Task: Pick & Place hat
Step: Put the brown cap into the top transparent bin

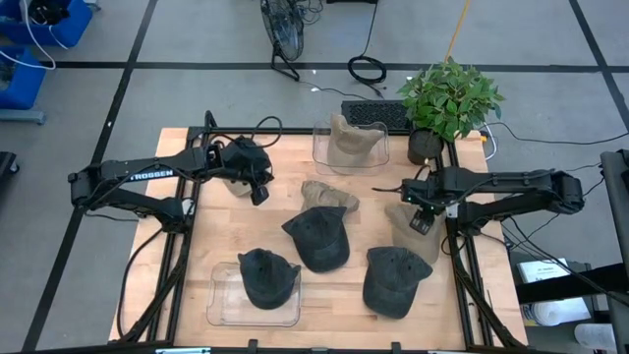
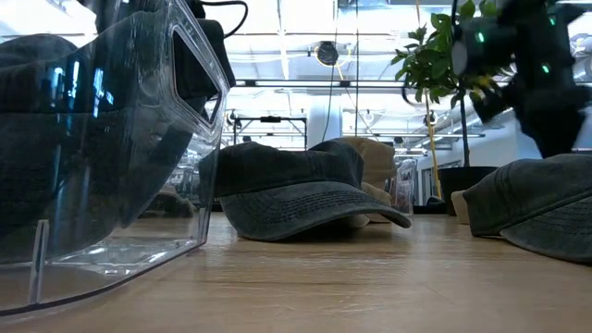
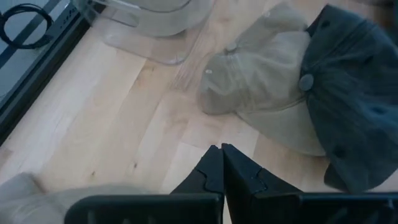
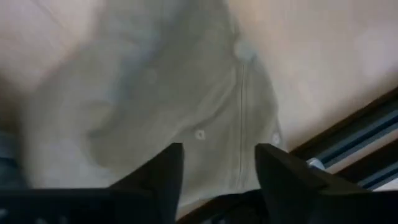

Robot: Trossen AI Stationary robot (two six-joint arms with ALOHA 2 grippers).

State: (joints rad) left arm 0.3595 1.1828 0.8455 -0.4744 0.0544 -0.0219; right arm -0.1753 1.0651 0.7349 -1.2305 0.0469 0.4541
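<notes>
Tan cap [image 1: 408, 231] is lying on the counter [image 1: 197, 202] near its right edge, directly under the right gripper [image 1: 421, 218], whose fingers are standing apart, gripping nothing. Left gripper [image 1: 258, 190] is hovering closed, empty, over the counter's left side.

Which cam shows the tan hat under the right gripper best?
High view: the tan hat lies partly hidden under the right gripper. Right wrist view shows only its crown, close up. Low view hides it; left wrist view misses it.
</notes>
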